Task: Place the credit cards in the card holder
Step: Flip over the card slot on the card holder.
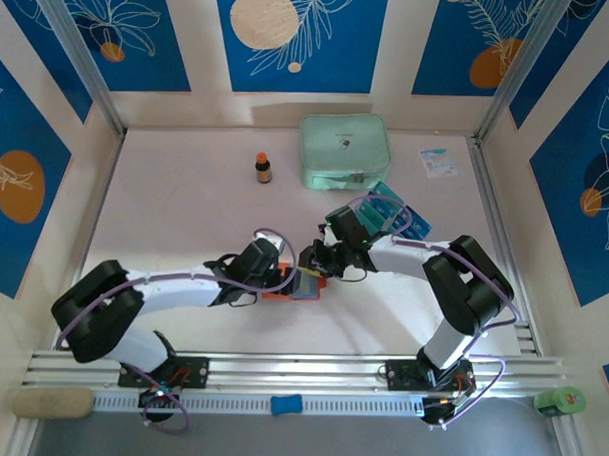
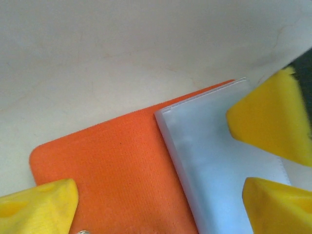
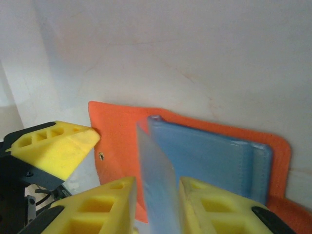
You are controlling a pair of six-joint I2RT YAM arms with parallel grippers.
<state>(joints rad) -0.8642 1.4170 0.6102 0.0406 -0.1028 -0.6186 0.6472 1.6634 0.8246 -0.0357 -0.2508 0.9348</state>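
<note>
Table (image 1: 185, 214): pale, walled work surface.
Green case (image 1: 344, 149): at the far edge, centre.
Left gripper (image 2: 158, 204): fingers spread apart over the card holder.
Right gripper (image 3: 156, 209): part open around the holder's clear sleeve.
Card holder (image 2: 112, 165): orange, lying open between both grippers.
Credit cards (image 1: 397, 206): teal stack, just right of the case.
Bottle (image 1: 264, 168): small, upright, left of the case.

**One eye overhead, two down at the wrists**

The top camera sits high behind both arm bases. It looks down and forward across the whole pale counter (image 1: 185, 214) to the blue-patterned back wall (image 1: 291, 37). The left wrist camera hangs very close over the orange-red fabric card holder (image 2: 117, 165), facing down at a slant. The right wrist camera peers low along its own hand (image 3: 156, 195), which is part open around a thin pale blue plastic sleeve (image 3: 158, 170), onto that same holder. All three views share the holder.
</note>
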